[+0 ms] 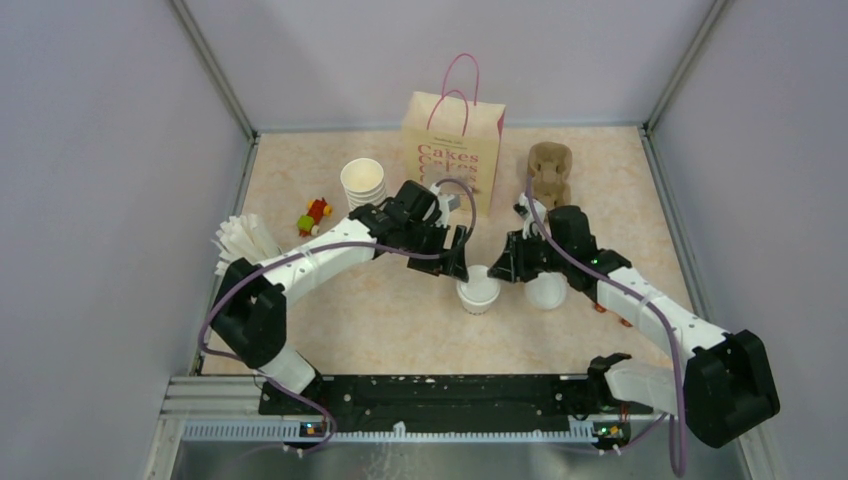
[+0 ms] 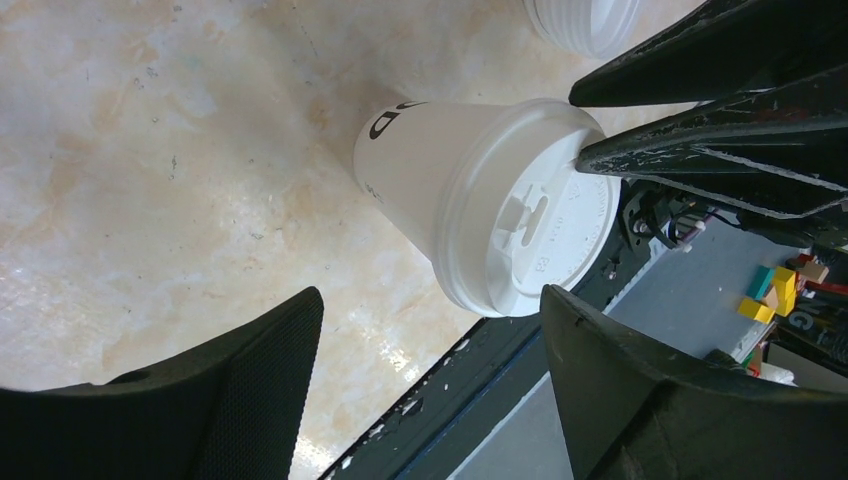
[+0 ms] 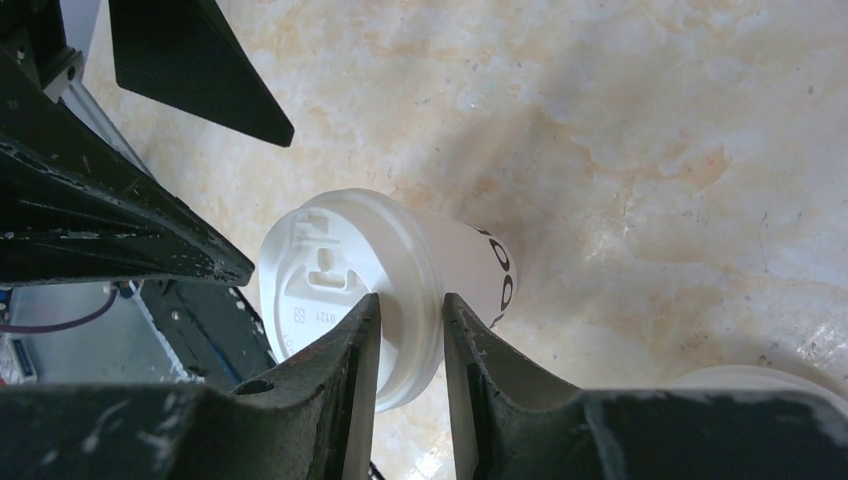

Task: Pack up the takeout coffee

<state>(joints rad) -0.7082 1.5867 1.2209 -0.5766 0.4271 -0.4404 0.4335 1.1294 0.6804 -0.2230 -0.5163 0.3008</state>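
Observation:
The takeout coffee is a small white paper cup with a white lid and black lettering, standing mid-table. My right gripper reaches it from the right. In the right wrist view that gripper is shut on the rim of the lid, one finger over the lid's top and the other under its edge against the cup wall. My left gripper hangs just left of the cup. In the left wrist view it is open, and the cup lies beyond its fingertips, untouched.
A "Cakes" paper bag stands at the back, with a brown cup carrier to its right. A stack of lidless cups, small toys and a white fanned stack sit at the left. A stack of white lids stands right of the coffee.

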